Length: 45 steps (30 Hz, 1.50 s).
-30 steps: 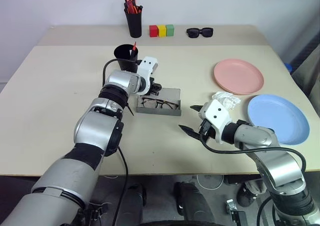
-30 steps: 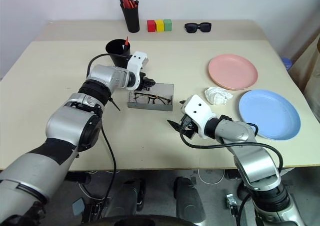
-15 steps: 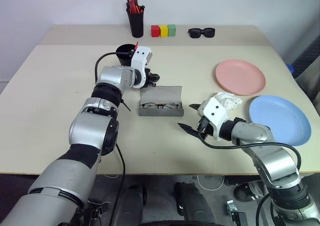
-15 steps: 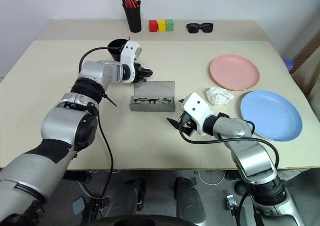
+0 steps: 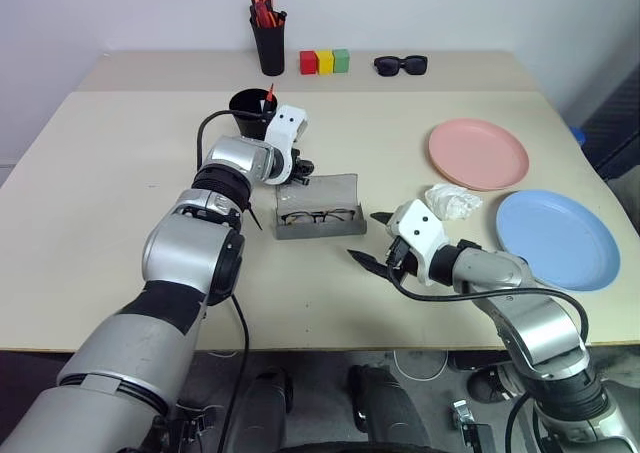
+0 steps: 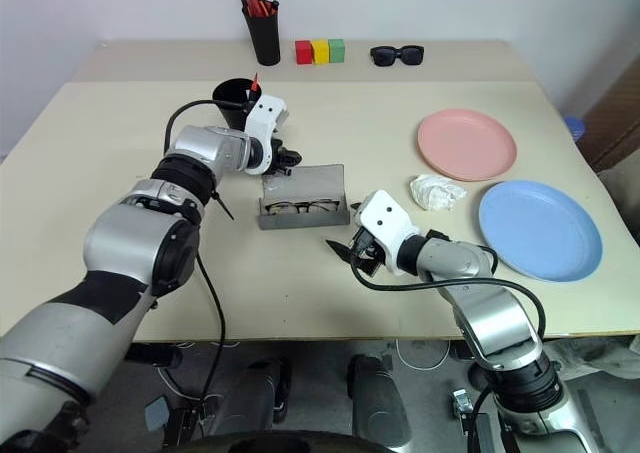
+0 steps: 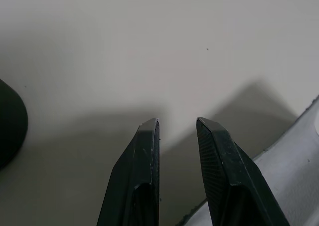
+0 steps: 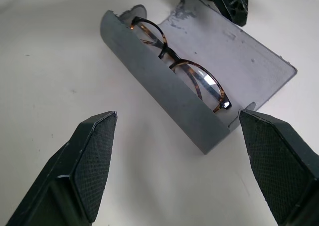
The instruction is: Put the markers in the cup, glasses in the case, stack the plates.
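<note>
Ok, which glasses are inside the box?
The clear glasses with brown frames lie inside the open grey case. The black sunglasses sit out on the table at the far edge, beside the coloured blocks.

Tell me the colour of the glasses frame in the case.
Glasses: brown tortoiseshell, clearest in right wrist view.

Grey case [image 8: 164, 96]; tortoiseshell glasses [image 8: 195, 75]; pink plate [image 5: 478, 153]

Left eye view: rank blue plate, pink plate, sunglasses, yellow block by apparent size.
1. blue plate (nearer the camera, so its true size against the pink one is unsure)
2. pink plate
3. sunglasses
4. yellow block
</note>
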Each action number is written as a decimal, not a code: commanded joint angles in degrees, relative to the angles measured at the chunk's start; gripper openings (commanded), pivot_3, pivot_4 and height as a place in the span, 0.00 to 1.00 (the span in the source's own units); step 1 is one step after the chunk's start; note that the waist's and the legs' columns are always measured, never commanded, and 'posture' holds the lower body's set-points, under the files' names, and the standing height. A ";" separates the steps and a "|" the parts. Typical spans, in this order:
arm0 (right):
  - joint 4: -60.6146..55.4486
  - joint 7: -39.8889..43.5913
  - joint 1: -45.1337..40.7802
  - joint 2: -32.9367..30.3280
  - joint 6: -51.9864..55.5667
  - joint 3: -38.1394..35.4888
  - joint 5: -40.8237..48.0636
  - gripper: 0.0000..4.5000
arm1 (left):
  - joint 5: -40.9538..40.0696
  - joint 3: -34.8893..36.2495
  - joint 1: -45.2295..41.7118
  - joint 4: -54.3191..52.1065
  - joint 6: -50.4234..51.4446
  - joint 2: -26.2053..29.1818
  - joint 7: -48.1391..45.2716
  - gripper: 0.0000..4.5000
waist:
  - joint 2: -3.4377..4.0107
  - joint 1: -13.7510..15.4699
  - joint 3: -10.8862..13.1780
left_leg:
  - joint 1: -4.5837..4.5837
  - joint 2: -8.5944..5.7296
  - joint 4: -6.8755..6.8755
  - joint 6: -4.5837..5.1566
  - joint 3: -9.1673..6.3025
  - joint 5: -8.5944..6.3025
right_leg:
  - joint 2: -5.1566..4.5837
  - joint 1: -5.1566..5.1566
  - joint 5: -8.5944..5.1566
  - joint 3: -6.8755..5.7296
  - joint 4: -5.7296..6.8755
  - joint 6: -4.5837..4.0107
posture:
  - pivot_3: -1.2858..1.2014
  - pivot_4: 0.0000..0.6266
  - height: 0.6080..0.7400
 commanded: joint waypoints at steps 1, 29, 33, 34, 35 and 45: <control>-2.27 -0.70 -0.01 0.45 -0.93 -0.42 0.28 0.88 | 0.29 -0.58 -1.15 -1.81 1.19 1.37 -5.32 0.26 | 0.00 -0.04 0.00 | 0.00 0.00 0.00 0.00 0.00 0.00 | 0.00 0.00 0.00 0.00 0.00 0.00 | 0.52 0.24 1.00; 3.27 -0.83 -3.20 -0.15 -2.91 -1.41 -0.23 0.88 | -13.46 -10.43 32.43 -71.44 27.12 18.47 -22.74 0.26 | 0.07 -0.10 -0.07 | 0.15 0.06 0.10 -0.01 0.02 0.01 | 0.01 0.03 -0.01 0.06 0.30 -0.05 | 0.52 0.24 1.00; 3.93 -1.50 -3.97 -0.49 -3.50 -2.62 -0.68 0.88 | -11.89 -14.43 36.05 -74.88 23.00 22.52 -23.05 0.26 | 0.07 -0.10 -0.07 | 0.15 0.07 0.10 -0.01 0.01 0.01 | 0.01 0.02 -0.01 0.06 0.29 -0.06 | 0.52 0.24 1.00; 4.33 -1.84 -4.52 -0.49 -3.54 -3.12 -0.80 0.88 | -12.06 -13.97 36.73 -75.26 20.97 22.51 -22.76 0.26 | 0.07 -0.09 -0.07 | 0.15 0.07 0.09 -0.01 0.03 0.01 | 0.00 0.03 -0.01 0.07 0.30 -0.06 | 0.52 0.24 1.00; 4.90 -2.16 -5.23 -0.47 -3.60 -3.55 -0.95 0.88 | -12.34 -13.17 37.42 -75.60 18.15 22.28 -22.49 0.26 | 0.08 -0.08 -0.07 | 0.16 0.06 0.10 -0.01 0.04 0.01 | 0.00 0.03 -0.01 0.07 0.29 -0.06 | 0.52 0.24 1.00; 26.22 -11.17 -20.08 -4.82 -3.84 -5.61 -11.28 0.88 | -22.05 -2.37 52.18 -87.38 -6.09 14.96 -21.38 0.26 | 0.07 0.24 -0.06 | 0.13 0.10 0.09 -0.02 0.13 0.01 | -0.07 0.03 0.01 0.09 0.16 -0.12 | 0.52 0.24 1.00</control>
